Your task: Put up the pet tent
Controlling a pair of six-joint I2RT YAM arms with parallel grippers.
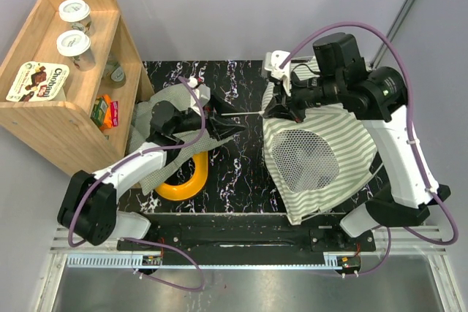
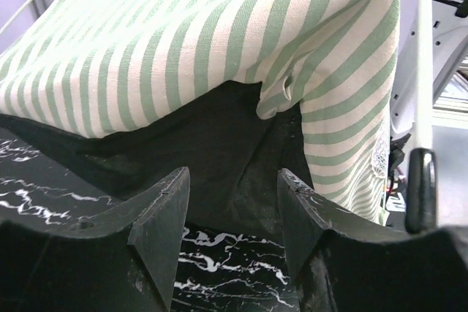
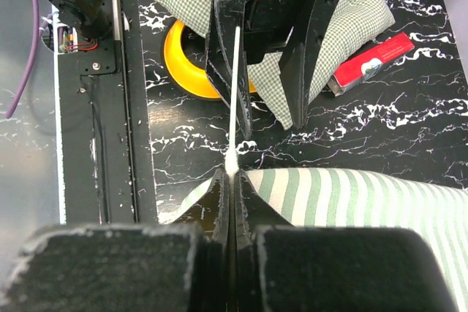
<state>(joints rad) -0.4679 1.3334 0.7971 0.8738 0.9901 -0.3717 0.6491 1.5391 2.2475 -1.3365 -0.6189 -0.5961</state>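
Green-and-white striped fabric of the one pet tent (image 1: 322, 158) is shown draped on the right half of the table (image 1: 241, 177), nearer the right arm. Its one visible thin white pole (image 3: 235, 93) is pinched by the pressed-together right gripper (image 3: 231, 180). The pole's long axis is directed across the table towards the left gripper (image 3: 270, 126), whose jaws are spread at the free end, no grip being seen.

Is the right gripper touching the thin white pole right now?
Touching. The right wrist view shows the right gripper with closed fingertips pinching the end of the pole.
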